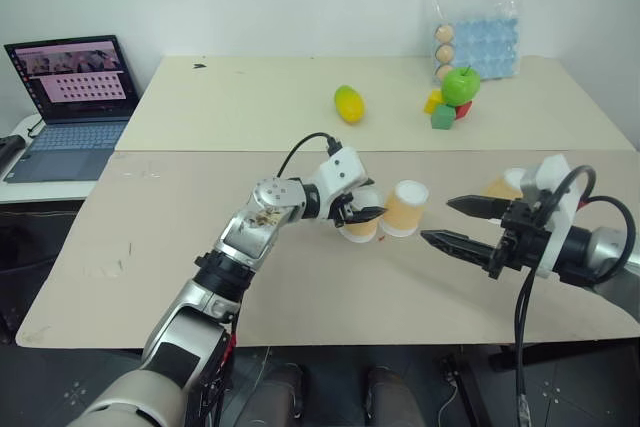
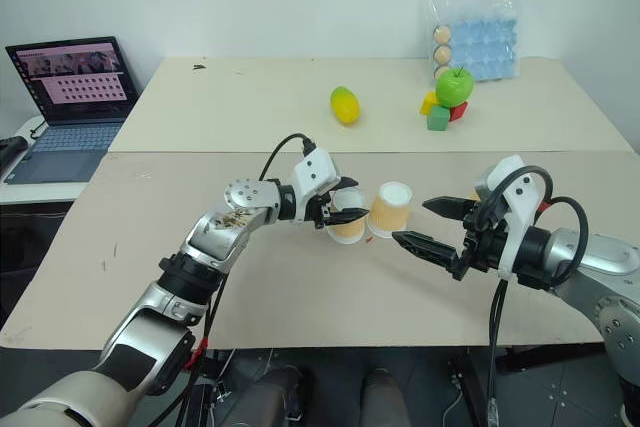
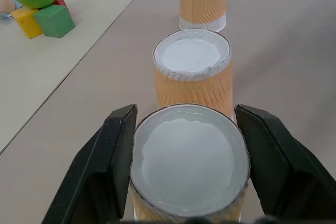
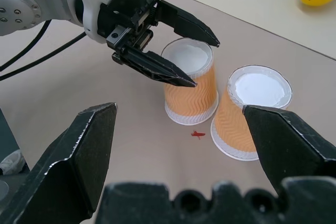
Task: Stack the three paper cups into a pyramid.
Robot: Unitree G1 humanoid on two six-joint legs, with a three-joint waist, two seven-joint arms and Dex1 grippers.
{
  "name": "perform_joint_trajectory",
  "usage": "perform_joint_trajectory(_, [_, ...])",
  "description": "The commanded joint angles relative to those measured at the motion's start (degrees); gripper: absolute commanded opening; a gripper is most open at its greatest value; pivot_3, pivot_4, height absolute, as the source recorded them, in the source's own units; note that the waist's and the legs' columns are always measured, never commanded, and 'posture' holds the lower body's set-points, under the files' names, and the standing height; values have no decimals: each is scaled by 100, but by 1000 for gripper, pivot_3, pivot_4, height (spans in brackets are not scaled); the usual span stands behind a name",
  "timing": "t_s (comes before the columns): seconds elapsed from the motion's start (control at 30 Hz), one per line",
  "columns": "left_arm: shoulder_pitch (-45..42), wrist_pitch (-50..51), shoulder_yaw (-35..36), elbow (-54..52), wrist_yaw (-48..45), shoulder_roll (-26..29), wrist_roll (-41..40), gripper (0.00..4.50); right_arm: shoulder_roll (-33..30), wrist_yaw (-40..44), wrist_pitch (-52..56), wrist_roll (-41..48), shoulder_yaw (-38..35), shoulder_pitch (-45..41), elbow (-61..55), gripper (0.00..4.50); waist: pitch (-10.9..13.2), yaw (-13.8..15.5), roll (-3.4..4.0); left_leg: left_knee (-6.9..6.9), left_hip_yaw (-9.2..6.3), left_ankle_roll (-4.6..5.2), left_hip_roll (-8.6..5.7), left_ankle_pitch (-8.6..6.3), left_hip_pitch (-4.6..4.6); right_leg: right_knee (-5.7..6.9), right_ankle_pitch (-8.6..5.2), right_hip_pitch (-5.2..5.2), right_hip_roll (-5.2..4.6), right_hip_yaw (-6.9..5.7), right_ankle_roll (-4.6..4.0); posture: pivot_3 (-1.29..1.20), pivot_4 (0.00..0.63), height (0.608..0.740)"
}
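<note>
open table (image 1: 300, 287) before cups (image 1: 405, 209) (fruit (image 1: 349, 103) far behind)

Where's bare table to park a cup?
Free: the near table left of the left gripper, and the strip between the cups and the mango. Crowded: the two cups by that gripper, and the far right around the apple and blocks.

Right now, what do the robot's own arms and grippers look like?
Both arms are silver-grey metal with black joints. The left gripper and right gripper each have two black pointed fingers on a white wrist housing. A black cable loops over each wrist.
</note>
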Motion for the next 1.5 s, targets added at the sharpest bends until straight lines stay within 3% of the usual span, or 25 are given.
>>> perform_joint_trajectory(0.03, [-199, -209, 70, 100, 30, -61, 49, 3584, -39, 8, -114, 39, -173, -99, -121, 4500, 0, -2, 0, 0, 0, 0, 0, 0, 0, 0, 0, 0, 0, 0, 0, 0, 150, 740])
perform_joint_trajectory(0.13, [-206, -194, 135, 103, 9, -52, 1, 4464, -45, 7, -107, 34, -192, -71, -136, 4500, 0, -8, 0, 0, 0, 1, 0, 0, 0, 0, 0, -1, 0, 0, 0, 0, 150, 740])
perform_joint_trajectory(0.37, [-180, 75, 265, -259, -26, 98, -131, 4464, -56, 62, -115, 33, -148, -113, -82, 4500, 0, -8, 0, 0, 0, 2, 0, 1, 0, 1, 0, -1, 0, 0, 0, 0, 150, 740])
perform_joint_trajectory(0.67, [-868, 2048, 1142, -1886, -302, 654, -1319, 4464, -126, 268, -121, -59, -34, -247, 86, 4500, 1, -18, -1, 2, 0, 2, 0, 1, -2, 2, -8, -4, 1, -2, 13, 0, 150, 740])
perform_joint_trajectory(0.83, [-529, 2390, 1078, -2485, -837, 1646, -1526, 4464, -171, -4, -360, -779, -251, -46, 389, 4500, -4, -53, 8, -1, 0, 1, 1, 0, 5, 7, -18, -2, 2, 1, 29, 0, 150, 740])
perform_joint_trajectory(0.97, [-234, 2656, 1182, -2855, -842, 2045, -1739, 4464, -37, -441, -663, -1468, -700, 244, 800, 4500, -3, -17, 7, -1, 1, -4, 0, 3, 8, 17, -2, -5, 3, 3, 2, 0, 150, 740])
perform_joint_trajectory(1.17, [-256, 3012, 1293, -3153, -546, 2017, -2018, 4464, 337, -1009, -1394, -2356, -1102, 433, 1492, 4500, -3, 19, 6, 0, 0, -11, -2, -5, 4, 3, -1, 0, 3, 2, 2, 0, 150, 740])
perform_joint_trajectory(1.3, [-318, 3038, 1227, -3159, -375, 1891, -2104, 4464, 671, -1305, -2230, -2888, -999, 229, 2236, 4500, -3, -33, 7, -1, 2, -13, 0, -2, 9, 11, 0, 0, 6, 4, 0, 0, 150, 740])
perform_joint_trajectory(1.5, [-372, 2975, 1096, -3159, -395, 1890, -2161, 4464, 1033, -1063, -3145, -3213, -591, -225, 3243, 4500, -5, -99, 10, -1, 9, -6, 1, 2, 15, 12, 0, 1, 9, 12, 0, 0, 150, 740])
